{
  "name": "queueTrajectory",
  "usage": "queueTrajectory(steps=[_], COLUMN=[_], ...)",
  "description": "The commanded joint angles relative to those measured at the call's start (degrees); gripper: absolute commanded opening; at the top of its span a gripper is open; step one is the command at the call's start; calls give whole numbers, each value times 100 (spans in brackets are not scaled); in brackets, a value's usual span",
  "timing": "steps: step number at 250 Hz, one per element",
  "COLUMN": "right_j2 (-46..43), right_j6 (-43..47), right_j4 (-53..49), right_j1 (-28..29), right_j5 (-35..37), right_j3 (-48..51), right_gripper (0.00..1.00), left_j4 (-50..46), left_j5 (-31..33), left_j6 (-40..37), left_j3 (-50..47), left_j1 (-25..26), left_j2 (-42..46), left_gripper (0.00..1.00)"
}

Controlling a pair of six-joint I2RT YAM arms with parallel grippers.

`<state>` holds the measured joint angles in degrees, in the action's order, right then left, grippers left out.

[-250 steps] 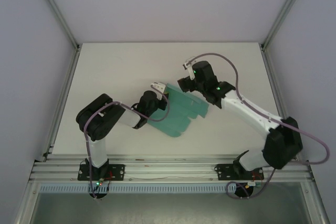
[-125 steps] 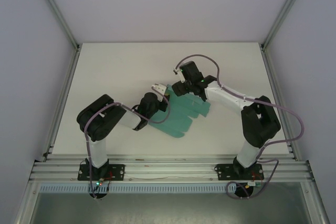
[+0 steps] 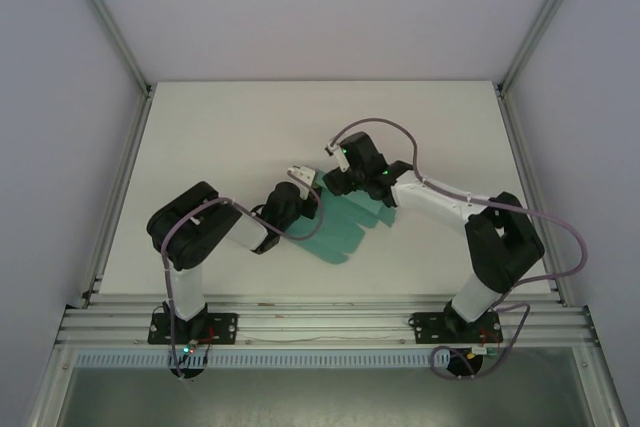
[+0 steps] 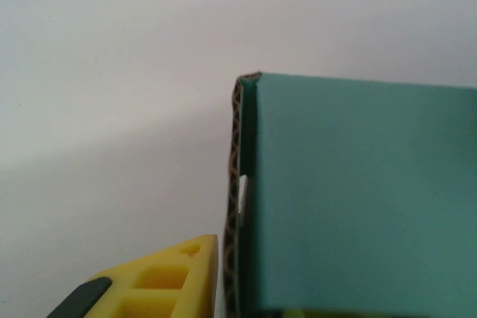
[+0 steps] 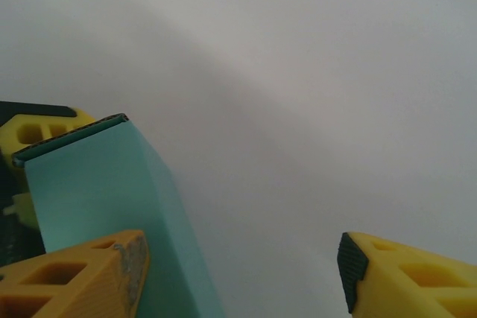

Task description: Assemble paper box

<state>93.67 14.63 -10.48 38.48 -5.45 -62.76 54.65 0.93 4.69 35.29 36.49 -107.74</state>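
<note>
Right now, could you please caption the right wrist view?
Open right gripper at the upright teal paper box, white table beyond.

Middle of the bench (image 3: 220, 137) is crowded: the paper box (image 3: 345, 232) sits there with the left claw (image 3: 301, 177) clamped on its far-left corner. The right claw (image 3: 334, 183) is just beside it, fingers spread, and both forearms slant in from the near corners. Open bench runs along the far side, far left and far right. A bare strip lies near, between the arm bases.
</note>
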Motion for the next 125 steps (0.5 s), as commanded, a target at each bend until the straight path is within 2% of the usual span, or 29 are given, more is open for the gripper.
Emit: queueTrajectory(steps=[1,22,34,59,88,108,125], right_j2=[185,187,170,-9,-571,-1224,-1880], right_j6=[-126,-157,-223,-427,-734,-970,-1063], right_j4=[-591,-615,-637,-604,-650,-790,-934], right_j1=[81,82,89,83,77,55,-64], right_j5=[253,370,468,662,835,1049,782], right_j3=[331,361,354,349,336,413,616], right_gripper=[68,68,67,69,78,84,88], left_j4=[32,69,120,-28,-348,-1049,-1798], left_j5=[364,598,707,921,954,990,831], left_j6=[165,297,322,345,618,913,1067], left_j3=[70,83,83,189,242,396,585], left_j1=[14,13,8,7,3,-39,-115], left_j2=[91,85,76,51,294,610,865], left_gripper=[20,11,0,0,0,0,0])
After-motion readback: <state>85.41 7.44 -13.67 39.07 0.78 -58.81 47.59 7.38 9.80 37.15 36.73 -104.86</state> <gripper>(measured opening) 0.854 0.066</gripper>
